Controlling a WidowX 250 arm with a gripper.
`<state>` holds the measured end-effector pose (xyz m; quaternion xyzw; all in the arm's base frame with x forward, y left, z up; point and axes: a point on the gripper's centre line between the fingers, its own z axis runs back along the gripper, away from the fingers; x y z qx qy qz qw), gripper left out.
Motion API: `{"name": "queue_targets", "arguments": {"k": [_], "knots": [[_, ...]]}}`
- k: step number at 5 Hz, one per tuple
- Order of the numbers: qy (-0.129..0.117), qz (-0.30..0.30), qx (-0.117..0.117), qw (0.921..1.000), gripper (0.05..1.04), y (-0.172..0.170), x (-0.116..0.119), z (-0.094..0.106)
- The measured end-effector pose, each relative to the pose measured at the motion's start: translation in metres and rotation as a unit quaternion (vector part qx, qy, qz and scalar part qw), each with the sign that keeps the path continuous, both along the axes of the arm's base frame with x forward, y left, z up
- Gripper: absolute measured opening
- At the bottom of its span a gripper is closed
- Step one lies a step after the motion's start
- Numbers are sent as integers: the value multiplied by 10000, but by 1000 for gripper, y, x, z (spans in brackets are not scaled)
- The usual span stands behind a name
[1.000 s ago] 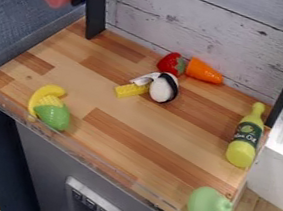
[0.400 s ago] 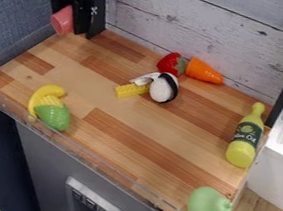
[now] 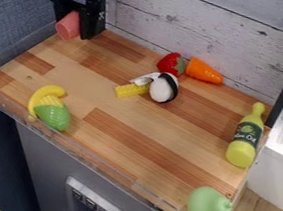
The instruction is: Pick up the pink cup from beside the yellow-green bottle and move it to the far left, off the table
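Observation:
At the upper left, over the counter's back left corner, hangs the black gripper point(image 3: 74, 22), shut on a pink object point(image 3: 69, 25) that pokes out at its lower left. Toward the back wall lie a red strawberry point(image 3: 171, 63) and an orange carrot point(image 3: 204, 71), side by side. Just in front of them is a white egg-shaped item with a black band point(image 3: 164, 88), against a yellow piece with a white part point(image 3: 131, 91). A banana point(image 3: 45, 96) and a corn cob with green husk point(image 3: 53, 114) touch at the front left.
A yellow-green oil bottle point(image 3: 246, 137) lies along the right side. The pale green pear-like toy point(image 3: 208, 206) is at the front right corner. A clear low rim point(image 3: 103, 168) runs along the counter's point(image 3: 108, 117) front, and a whitewashed plank wall point(image 3: 205, 21) stands behind.
The gripper has come down and to the right from the upper left edge, carrying the pink object with it. Everything on the counter lies where it was.

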<state>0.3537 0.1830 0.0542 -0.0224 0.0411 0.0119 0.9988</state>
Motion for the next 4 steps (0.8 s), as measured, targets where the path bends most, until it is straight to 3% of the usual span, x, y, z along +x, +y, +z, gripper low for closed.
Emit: {"name": "queue_targets", "arguments": {"k": [1,2,3,4], "knots": [[74,339,-46,9994,757,-5,-2,-24],[26,439,-24,9990,757,-8,-2,-31],[16,332,-62,9994,757,-8,-1,-39],[-5,-39,-60,10000,822,-7,0,-42]]}}
